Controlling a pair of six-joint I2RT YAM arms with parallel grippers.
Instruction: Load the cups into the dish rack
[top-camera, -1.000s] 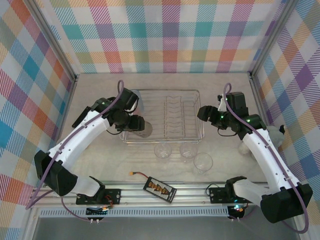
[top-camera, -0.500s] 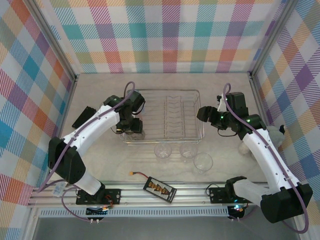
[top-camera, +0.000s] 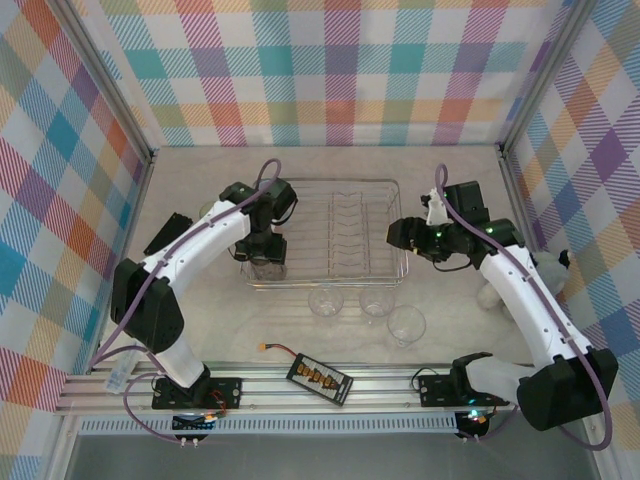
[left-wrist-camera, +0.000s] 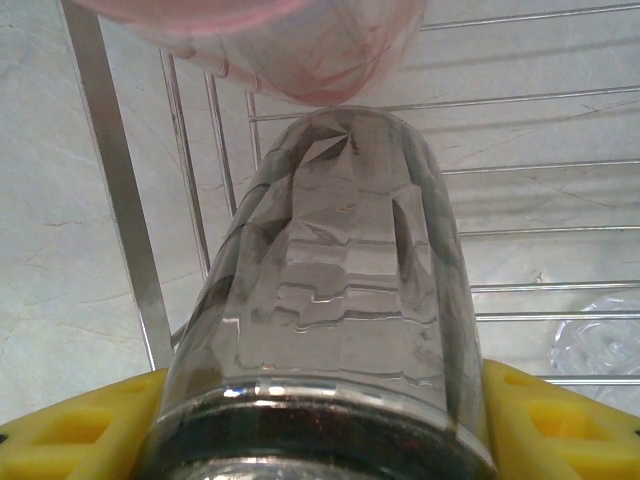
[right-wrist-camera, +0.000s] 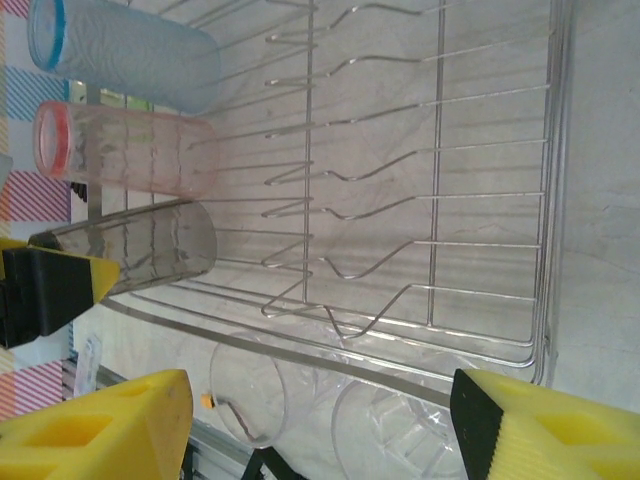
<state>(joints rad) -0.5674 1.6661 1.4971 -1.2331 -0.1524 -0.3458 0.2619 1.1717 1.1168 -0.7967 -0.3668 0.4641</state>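
Observation:
A smoky grey cup (left-wrist-camera: 340, 300) sits between my left gripper's (left-wrist-camera: 320, 420) yellow fingers (left-wrist-camera: 560, 420), which are shut on it. From above, this left gripper (top-camera: 266, 250) holds the grey cup (top-camera: 268, 266) over the near left corner of the dish rack (top-camera: 385, 262). A pink cup (right-wrist-camera: 130, 152) and a blue cup (right-wrist-camera: 130, 50) stand in the rack beside the grey cup (right-wrist-camera: 135, 245). Three clear cups (top-camera: 325, 300) (top-camera: 375, 300) (top-camera: 406, 324) stand on the table in front of the rack. My right gripper (top-camera: 400, 238) hangs open over the rack's right end.
A black board with a cable (top-camera: 320, 378) lies by the front rail. A black block (top-camera: 170, 232) sits left of the rack. A white soft object (top-camera: 545, 270) rests by the right wall. The rack's plate slots (right-wrist-camera: 340, 200) run along its middle.
My left arm has lowered the grey cup over the rack's near left corner. My right gripper has shifted slightly left toward the rack.

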